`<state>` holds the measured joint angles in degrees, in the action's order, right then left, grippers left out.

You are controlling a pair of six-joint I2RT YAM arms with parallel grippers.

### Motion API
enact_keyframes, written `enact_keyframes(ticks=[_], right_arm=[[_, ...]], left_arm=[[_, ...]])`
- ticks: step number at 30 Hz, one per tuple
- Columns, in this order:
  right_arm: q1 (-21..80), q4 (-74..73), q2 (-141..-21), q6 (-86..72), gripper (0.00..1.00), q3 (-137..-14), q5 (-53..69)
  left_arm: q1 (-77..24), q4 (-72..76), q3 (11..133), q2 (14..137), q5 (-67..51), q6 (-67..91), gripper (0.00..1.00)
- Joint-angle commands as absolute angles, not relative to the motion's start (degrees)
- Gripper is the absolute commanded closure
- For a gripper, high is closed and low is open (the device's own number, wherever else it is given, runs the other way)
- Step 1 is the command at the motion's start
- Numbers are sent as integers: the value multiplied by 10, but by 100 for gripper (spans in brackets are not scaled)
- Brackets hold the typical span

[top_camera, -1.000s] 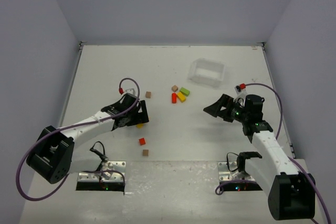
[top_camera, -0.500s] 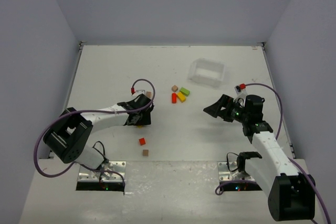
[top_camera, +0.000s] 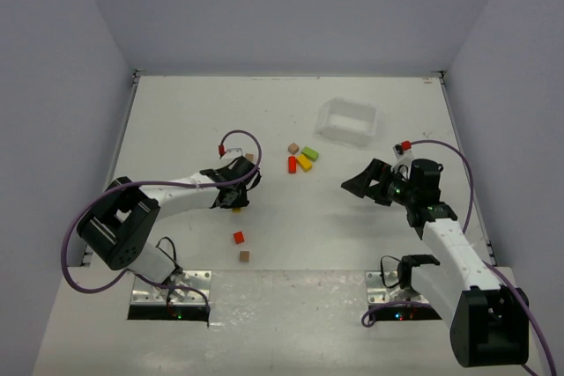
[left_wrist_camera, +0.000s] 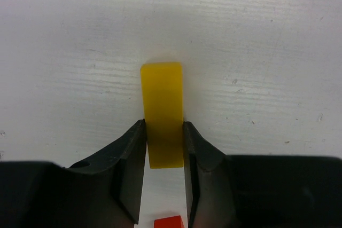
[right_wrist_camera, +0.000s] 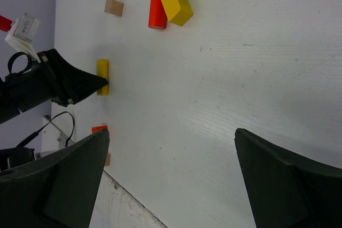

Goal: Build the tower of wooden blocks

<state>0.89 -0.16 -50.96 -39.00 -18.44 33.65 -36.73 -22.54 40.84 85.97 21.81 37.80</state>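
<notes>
No wood block tower is in view; the blocks lie flat and apart on the white table. My left gripper (left_wrist_camera: 164, 129) is low on the table, shut on a long yellow block (left_wrist_camera: 163, 110), its fingers pressed against both long sides. The top view shows that gripper (top_camera: 236, 200) left of centre with the yellow block (top_camera: 236, 210) almost covered. A green block (top_camera: 310, 153), a yellow block (top_camera: 304, 162), a red cylinder (top_camera: 292, 165) and a brown cube (top_camera: 293, 148) lie together at mid-table. My right gripper (right_wrist_camera: 171, 134) hangs open and empty to their right.
A red cube (top_camera: 238, 237) and a brown cube (top_camera: 244, 256) lie near the front edge, below the left gripper. Another brown cube (top_camera: 249, 158) sits just behind the left wrist. A clear plastic tray (top_camera: 348, 121) stands at the back right.
My left gripper has closed from wide open onto the long yellow block, and its arm has swung in lower over the table. The right arm has not moved.
</notes>
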Motion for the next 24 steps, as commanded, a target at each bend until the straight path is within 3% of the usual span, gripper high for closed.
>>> enact_keyframes(ticks=[1, 14, 22, 24], right_arm=[[9, 13, -511, -383, 1, -190, 338], [9, 8, -519, -385, 1, -192, 332], [9, 4, -529, -385, 1, -195, 332], [9, 4, -531, -384, 1, -196, 332]], left_arm=[[-372, -211, 432, 847, 237, 382, 94], [-372, -208, 438, 875, 233, 381, 78], [-372, -207, 435, 852, 225, 374, 35], [-372, -207, 437, 839, 221, 370, 29]])
